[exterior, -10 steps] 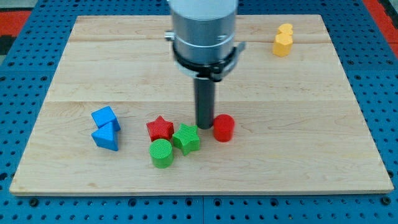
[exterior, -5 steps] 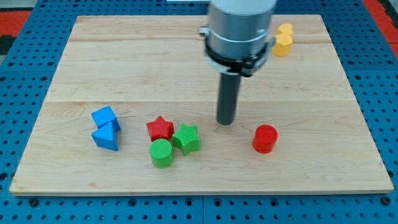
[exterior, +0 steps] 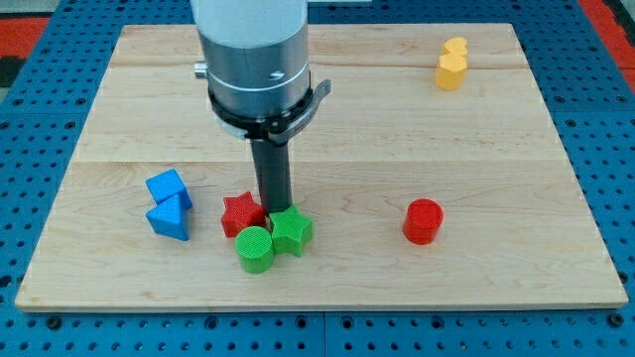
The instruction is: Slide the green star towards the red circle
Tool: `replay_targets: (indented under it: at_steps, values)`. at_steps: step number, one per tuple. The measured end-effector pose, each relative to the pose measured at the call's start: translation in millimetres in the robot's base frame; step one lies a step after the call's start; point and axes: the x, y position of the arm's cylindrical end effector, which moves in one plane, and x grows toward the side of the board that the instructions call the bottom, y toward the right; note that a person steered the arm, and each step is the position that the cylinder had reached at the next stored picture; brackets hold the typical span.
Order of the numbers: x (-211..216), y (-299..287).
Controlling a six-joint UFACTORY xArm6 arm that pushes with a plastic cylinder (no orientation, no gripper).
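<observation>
Now my tip [exterior: 271, 210] sits touching the green star [exterior: 292, 232] on its far-left side; red circle [exterior: 424, 220] well right; no pincer, just a bare rod.

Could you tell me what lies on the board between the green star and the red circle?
Nothing: in the camera view, only bare wood lies between the green star and the red circle.

Two red blocks [exterior: 241, 213], two green [exterior: 255, 248], two blue [exterior: 167, 186], two yellow [exterior: 451, 65].
</observation>
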Motion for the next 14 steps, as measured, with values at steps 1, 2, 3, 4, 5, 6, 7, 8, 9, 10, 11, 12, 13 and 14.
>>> replay_targets:
  at_steps: [1, 2, 3, 4, 5, 6, 7, 8, 9, 10, 11, 12, 13, 14]
  values:
    - [15, -7]
    - [30, -17]
    - [46, -17]
    - [58, -20]
    - [58, -8]
    - [58, 7]
    - [56, 23]
    - [47, 44]
    - [58, 45]
    - [67, 59]
    - [67, 79]
    - [66, 79]
    - [57, 79]
    - [38, 80]
